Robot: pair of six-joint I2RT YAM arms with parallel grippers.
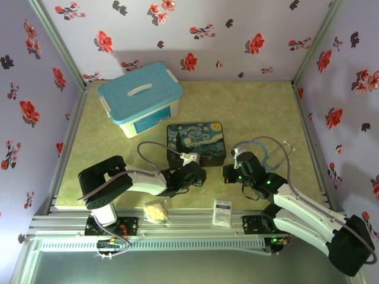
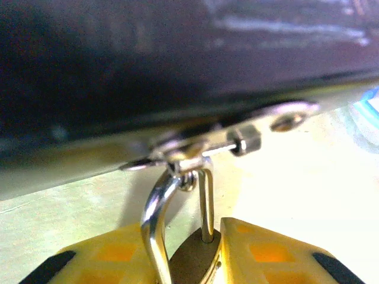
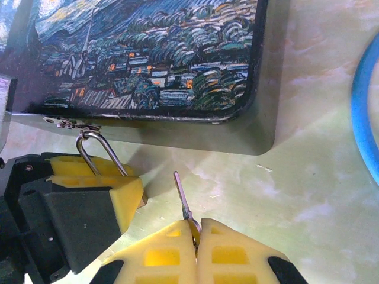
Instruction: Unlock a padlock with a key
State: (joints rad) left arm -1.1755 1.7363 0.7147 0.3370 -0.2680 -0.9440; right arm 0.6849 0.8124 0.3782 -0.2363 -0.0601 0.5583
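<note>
The painted tin box sits loose on the table (nothing pins it down). I judge that a push from either arm could slide it and drag its hasp off line.

The left arm lies low along the box's near side. Its left fingers are closing on the brass body of the padlock, whose shackle hangs through the hasp on the box's front edge.

The right arm reaches in from the other side, wrist low. Its right fingers are pinched on the key, whose blade points up and forward, near the padlock but apart from it.

The keyhole is hidden, so a slanted approach could miss it. The thin key might then twist or slip between the pads.
</note>
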